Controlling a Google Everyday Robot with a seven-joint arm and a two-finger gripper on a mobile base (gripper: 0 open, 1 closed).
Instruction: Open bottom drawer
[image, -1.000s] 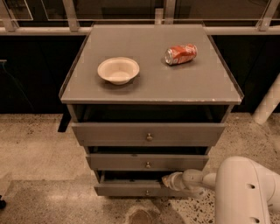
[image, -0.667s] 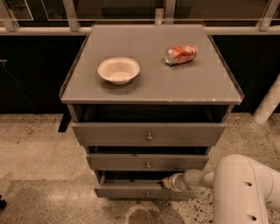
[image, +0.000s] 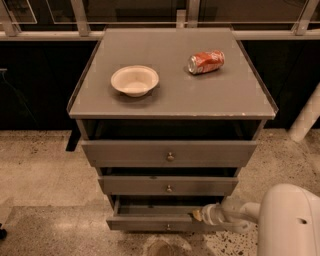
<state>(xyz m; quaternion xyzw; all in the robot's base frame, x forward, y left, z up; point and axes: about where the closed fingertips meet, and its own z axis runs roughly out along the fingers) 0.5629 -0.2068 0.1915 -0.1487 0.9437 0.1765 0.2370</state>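
Observation:
The bottom drawer (image: 150, 223) is the lowest and narrowest grey front of the cabinet, with a small round metal knob (image: 168, 227) at its centre. It stands pulled out a little, so a strip of its plain grey inside (image: 150, 208) shows above the front. My gripper (image: 196, 215) comes in from the lower right on a white arm (image: 235, 215). Its tip rests at the top right edge of the bottom drawer's front.
The mid drawer (image: 168, 185) and top drawer (image: 170, 153) sit above, both slightly out. On the cabinet top (image: 220, 95) lie a white bowl (image: 134, 80) and a crushed red can (image: 205, 61). My white base (image: 290, 222) fills the lower right. Speckled floor (image: 40, 170) lies to the left.
The arm and gripper have shifted slightly right and away from the cabinet. The bottom drawer stands a little further out than before.

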